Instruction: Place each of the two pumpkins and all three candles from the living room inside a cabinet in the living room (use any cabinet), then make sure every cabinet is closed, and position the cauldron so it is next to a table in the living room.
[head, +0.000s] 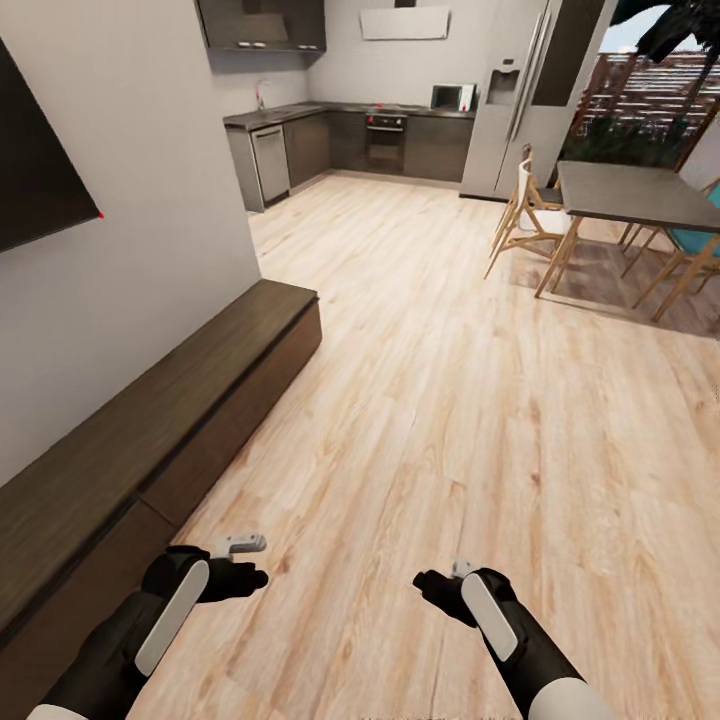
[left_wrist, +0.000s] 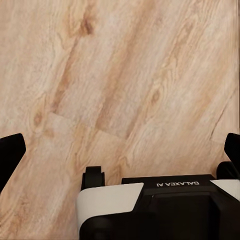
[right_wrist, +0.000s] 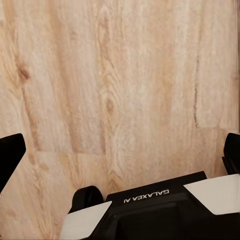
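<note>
The room opens long and bright ahead: pale plank floor (head: 450, 400) running up to a dark kitchen (head: 350, 140) at the far end, with a tall grey fridge (head: 520, 90) beside it and a dark-topped dining table (head: 630, 195) with wooden chairs (head: 525, 225) off to the right.

Along the wall on the robot's left sits the cabinet (head: 150, 440), a long, low dark-brown unit whose long axis runs away from the robot, parallel to the wall, from beside its left arm up toward the kitchen. Its flat fronts look flush and closed from here. Its slab top is bare in the stretch I can see. No pumpkins, candles or cauldron are anywhere in front of the robot, so I judge it has to go looking for them, and the cabinet is the one fixed mark to come back to.

That is the relation that counts: the cabinet lies to the left, just beside the left gripper (head: 245, 562) and well apart from the right gripper (head: 440, 583), so the left arm is the nearer one for any drawer front.

Both arms hang low over bare floor. In each wrist view the dark fingers (left_wrist: 11, 155) (right_wrist: 10, 155) stand far apart at the frame's edges with nothing between them: both pincers wide and empty.
</note>
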